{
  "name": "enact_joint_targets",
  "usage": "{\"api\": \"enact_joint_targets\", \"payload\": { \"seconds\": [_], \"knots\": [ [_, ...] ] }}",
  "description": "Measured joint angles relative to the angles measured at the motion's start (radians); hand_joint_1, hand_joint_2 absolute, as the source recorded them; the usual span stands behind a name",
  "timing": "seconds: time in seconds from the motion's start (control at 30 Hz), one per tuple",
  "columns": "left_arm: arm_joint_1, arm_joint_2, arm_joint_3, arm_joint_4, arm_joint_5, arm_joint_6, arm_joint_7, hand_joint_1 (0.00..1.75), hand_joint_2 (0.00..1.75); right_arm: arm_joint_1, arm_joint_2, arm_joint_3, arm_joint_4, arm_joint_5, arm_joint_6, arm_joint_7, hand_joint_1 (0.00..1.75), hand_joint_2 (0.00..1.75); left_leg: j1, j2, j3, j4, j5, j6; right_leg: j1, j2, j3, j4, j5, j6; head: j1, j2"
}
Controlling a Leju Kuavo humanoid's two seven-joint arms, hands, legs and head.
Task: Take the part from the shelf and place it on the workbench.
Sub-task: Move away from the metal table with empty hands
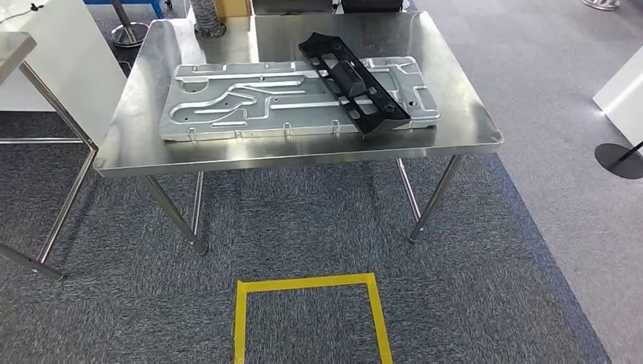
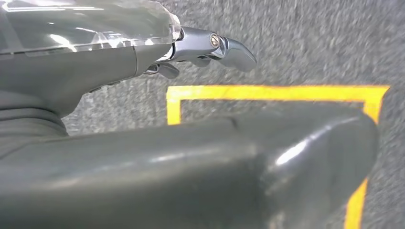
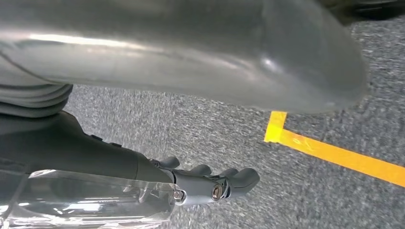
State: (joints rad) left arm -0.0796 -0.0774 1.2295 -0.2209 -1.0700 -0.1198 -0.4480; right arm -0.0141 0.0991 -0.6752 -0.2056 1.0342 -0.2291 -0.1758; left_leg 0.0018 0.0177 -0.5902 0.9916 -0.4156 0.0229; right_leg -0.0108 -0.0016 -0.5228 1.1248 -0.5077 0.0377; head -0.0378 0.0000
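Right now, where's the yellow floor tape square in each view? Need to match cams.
Head view: yellow tape square on the carpet, bottom centre, in front of the steel workbench.
Left wrist view: the square's corner and edges beyond the left hand.
Right wrist view: one corner at the picture's right, past the right hand.
Shared landmark: the yellow tape on the grey carpet.

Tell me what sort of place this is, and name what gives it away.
Probably a factory-style workshop or robot test area. A stainless steel workbench holds a stamped metal panel with a black plastic part lying across it, and a yellow tape square marks a standing spot on the grey carpet.
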Motion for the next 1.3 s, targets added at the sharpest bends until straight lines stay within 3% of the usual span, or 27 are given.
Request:
{"api": "enact_joint_targets", "payload": {
  "seconds": [0.07, 0.1, 0.17, 0.2, 0.23, 0.3, 0.33, 0.37, 0.4, 0.43, 0.5, 0.57, 0.6, 0.67, 0.7, 0.73, 0.8, 0.83, 0.87, 0.93, 1.0, 1.07, 1.1, 1.17, 1.2, 1.23, 1.3],
  "knots": [
    [0.0, -0.001, -0.002, 0.0, -0.002, -0.003, -0.005, 0.0, 0.0, -0.006, 0.0, -0.002, 0.001, -0.019, 0.02, 0.02, 0.0, 0.0, -0.002, 0.0, -0.015, 0.005, 0.018, -0.01, 0.006, 0.0, 0.091, -0.139, -0.028, -0.012, 0.0, 0.0],
    [-0.001, -0.001, -0.003, 0.0, -0.002, -0.006, -0.01, 0.0, 0.0, -0.009, 0.001, -0.005, 0.001, -0.031, 0.034, 0.039, 0.0, 0.0, -0.001, 0.001, -0.018, 0.003, 0.028, -0.016, 0.01, 0.0, 0.106, -0.172, -0.038, -0.018, 0.0, 0.0],
    [0.001, 0.0, -0.003, 0.0, 0.0, -0.014, -0.019, 0.0, 0.0, -0.013, 0.003, -0.013, 0.004, -0.053, 0.059, 0.077, 0.0, 0.0, 0.001, 0.001, -0.026, 0.001, 0.038, -0.029, 0.009, -0.002, 0.095, -0.182, -0.023, -0.032, 0.0, 0.0],
    [0.002, 0.002, -0.003, 0.0, 0.0, -0.02, -0.023, 0.0, 0.0, -0.014, 0.004, -0.019, 0.005, -0.062, 0.069, 0.098, 0.0, 0.0, 0.002, -0.002, -0.034, 0.013, 0.02, -0.035, 0.007, -0.004, 0.085, -0.184, -0.012, -0.04, 0.0, 0.0],
    [0.003, 0.003, -0.003, 0.0, 0.001, -0.026, -0.026, 0.0, 0.0, -0.016, 0.006, -0.026, 0.006, -0.071, 0.081, 0.122, 0.0, 0.0, 0.003, -0.004, -0.047, 0.044, -0.018, -0.04, 0.005, -0.006, 0.073, -0.185, 0.0, -0.047, 0.0, 0.0],
    [0.005, 0.005, -0.003, 0.0, 0.0, -0.039, -0.03, 0.0, 0.0, -0.018, 0.008, -0.038, 0.008, -0.08, 0.106, 0.167, 0.0, 0.0, 0.005, -0.008, -0.081, 0.167, -0.125, -0.047, 0.007, -0.009, 0.044, -0.183, 0.023, -0.055, 0.0, 0.0],
    [0.005, 0.006, -0.003, 0.0, 0.0, -0.044, -0.031, 0.0, 0.0, -0.018, 0.008, -0.042, 0.008, -0.078, 0.117, 0.18, 0.0, 0.0, 0.005, -0.008, -0.095, 0.236, -0.16, -0.049, 0.009, -0.01, 0.027, -0.18, 0.034, -0.057, 0.0, 0.0],
    [0.005, 0.007, -0.003, 0.0, 0.0, -0.048, -0.031, 0.0, 0.0, -0.018, 0.009, -0.044, 0.008, -0.074, 0.126, 0.186, 0.0, 0.0, 0.005, -0.008, -0.099, 0.287, -0.171, -0.05, 0.01, -0.01, 0.009, -0.176, 0.045, -0.057, 0.0, 0.0],
    [0.005, 0.009, -0.003, 0.0, 0.0, -0.051, -0.031, 0.0, 0.0, -0.018, 0.01, -0.045, 0.008, -0.069, 0.133, 0.189, 0.0, 0.0, 0.005, -0.009, -0.086, 0.304, -0.158, -0.049, 0.011, -0.01, -0.01, -0.171, 0.055, -0.056, 0.0, 0.0],
    [0.005, 0.011, -0.003, 0.0, 0.0, -0.052, -0.031, 0.0, 0.0, -0.018, 0.011, -0.045, 0.008, -0.066, 0.136, 0.191, 0.0, 0.0, 0.005, -0.009, -0.055, 0.282, -0.129, -0.048, 0.011, -0.009, -0.027, -0.164, 0.063, -0.054, 0.0, 0.0],
    [0.002, 0.014, -0.003, 0.0, 0.0, -0.054, -0.032, 0.0, 0.0, -0.019, 0.014, -0.047, 0.008, -0.064, 0.138, 0.192, 0.0, 0.0, 0.003, -0.01, 0.051, 0.144, -0.09, -0.04, 0.012, -0.009, -0.057, -0.151, 0.077, -0.048, 0.0, 0.0],
    [0.0, 0.017, -0.003, 0.0, 0.0, -0.054, -0.033, 0.0, 0.0, -0.02, 0.016, -0.049, 0.008, -0.064, 0.139, 0.19, 0.0, 0.0, -0.001, -0.011, 0.139, 0.003, -0.102, -0.03, 0.014, -0.01, -0.074, -0.143, 0.092, -0.039, 0.0, 0.0],
    [0.0, 0.018, -0.003, 0.0, 0.0, -0.054, -0.033, 0.0, 0.0, -0.021, 0.017, -0.049, 0.008, -0.064, 0.141, 0.184, 0.0, 0.0, -0.004, -0.012, 0.155, -0.03, -0.112, -0.025, 0.014, -0.011, -0.08, -0.143, 0.101, -0.033, 0.0, 0.0],
    [0.002, 0.018, -0.003, 0.001, 0.0, -0.053, -0.034, 0.0, 0.0, -0.021, 0.017, -0.05, 0.008, -0.061, 0.149, 0.167, 0.0, 0.0, -0.003, -0.009, 0.146, -0.044, -0.101, -0.012, 0.012, -0.01, -0.088, -0.144, 0.113, -0.023, 0.0, 0.0],
    [0.002, 0.018, -0.003, 0.001, -0.001, -0.052, -0.033, 0.0, 0.0, -0.022, 0.016, -0.05, 0.008, -0.059, 0.153, 0.158, 0.0, 0.0, -0.001, -0.007, 0.138, -0.047, -0.091, -0.004, 0.012, -0.008, -0.093, -0.135, 0.1, -0.016, 0.0, 0.0],
    [0.002, 0.018, -0.003, 0.001, -0.002, -0.052, -0.033, 0.0, 0.0, -0.022, 0.016, -0.05, 0.008, -0.057, 0.156, 0.15, 0.0, 0.0, 0.001, -0.005, 0.129, -0.05, -0.081, 0.005, 0.01, -0.006, -0.102, -0.11, 0.069, -0.01, 0.0, 0.0],
    [0.0, 0.018, -0.004, 0.001, -0.006, -0.051, -0.032, 0.0, 0.0, -0.023, 0.016, -0.051, 0.008, -0.054, 0.158, 0.133, 0.0, 0.0, 0.002, -0.004, 0.107, -0.046, -0.063, 0.016, 0.004, -0.003, -0.13, -0.003, -0.03, 0.0, 0.0, 0.0],
    [-0.001, 0.019, -0.004, 0.001, -0.008, -0.051, -0.031, 0.0, 0.0, -0.023, 0.016, -0.051, 0.008, -0.053, 0.16, 0.125, 0.0, 0.0, 0.001, -0.003, 0.092, -0.04, -0.055, 0.018, 0.001, -0.003, -0.143, 0.062, -0.07, 0.004, 0.0, 0.0],
    [-0.001, 0.019, -0.005, 0.001, -0.009, -0.051, -0.03, 0.0, 0.0, -0.024, 0.016, -0.051, 0.008, -0.051, 0.162, 0.118, 0.0, 0.0, 0.001, -0.003, 0.076, -0.033, -0.048, 0.017, -0.001, -0.003, -0.148, 0.112, -0.09, 0.007, 0.0, 0.0],
    [-0.003, 0.019, -0.006, 0.001, -0.008, -0.05, -0.025, 0.0, 0.0, -0.026, 0.016, -0.051, 0.008, -0.048, 0.17, 0.106, 0.0, 0.0, 0.001, -0.002, 0.043, -0.016, -0.037, 0.013, -0.005, -0.003, -0.115, 0.117, -0.065, 0.011, 0.0, 0.0],
    [-0.005, 0.019, -0.006, 0.001, -0.008, -0.049, -0.022, 0.0, 0.0, -0.031, 0.015, -0.051, 0.008, -0.047, 0.176, 0.098, 0.0, 0.0, 0.002, -0.002, 0.013, 0.004, -0.029, 0.006, -0.007, -0.002, -0.025, -0.002, -0.024, 0.008, 0.0, 0.0],
    [-0.006, 0.019, -0.006, 0.001, -0.007, -0.048, -0.021, 0.0, 0.0, -0.035, 0.015, -0.051, 0.008, -0.046, 0.177, 0.091, 0.0, 0.0, 0.002, -0.002, -0.005, 0.016, -0.018, -0.005, -0.002, 0.0, 0.047, -0.119, -0.021, -0.002, 0.0, 0.0],
    [-0.007, 0.019, -0.006, 0.002, -0.006, -0.047, -0.021, 0.0, 0.0, -0.037, 0.015, -0.051, 0.008, -0.045, 0.177, 0.088, 0.0, 0.0, 0.001, -0.002, -0.009, 0.017, -0.011, -0.011, 0.001, 0.001, 0.058, -0.144, -0.028, -0.007, 0.0, 0.0],
    [-0.007, 0.019, -0.006, 0.002, -0.005, -0.044, -0.02, 0.0, 0.0, -0.037, 0.015, -0.051, 0.008, -0.045, 0.176, 0.084, 0.0, 0.0, 0.002, -0.002, -0.015, 0.015, 0.004, -0.024, 0.003, 0.0, 0.049, -0.151, -0.015, -0.022, 0.0, 0.0],
    [-0.006, 0.019, -0.006, 0.002, -0.004, -0.042, -0.018, 0.0, 0.0, -0.038, 0.015, -0.051, 0.008, -0.045, 0.176, 0.084, 0.0, 0.0, 0.003, -0.004, -0.021, 0.019, -0.003, -0.029, 0.002, -0.002, 0.041, -0.154, -0.005, -0.03, 0.0, 0.0],
    [-0.005, 0.019, -0.006, 0.002, -0.003, -0.041, -0.016, 0.0, 0.0, -0.039, 0.015, -0.051, 0.009, -0.045, 0.177, 0.083, 0.0, 0.0, 0.004, -0.006, -0.031, 0.038, -0.028, -0.035, 0.0, -0.004, 0.03, -0.157, 0.006, -0.04, 0.0, 0.0],
    [-0.004, 0.019, -0.006, 0.002, -0.002, -0.037, -0.013, 0.0, 0.0, -0.041, 0.014, -0.051, 0.009, -0.044, 0.18, 0.082, 0.0, 0.0, 0.007, -0.009, -0.059, 0.129, -0.121, -0.043, 0.0, -0.006, 0.004, -0.16, 0.027, -0.052, 0.0, 0.0]
  ]
}}
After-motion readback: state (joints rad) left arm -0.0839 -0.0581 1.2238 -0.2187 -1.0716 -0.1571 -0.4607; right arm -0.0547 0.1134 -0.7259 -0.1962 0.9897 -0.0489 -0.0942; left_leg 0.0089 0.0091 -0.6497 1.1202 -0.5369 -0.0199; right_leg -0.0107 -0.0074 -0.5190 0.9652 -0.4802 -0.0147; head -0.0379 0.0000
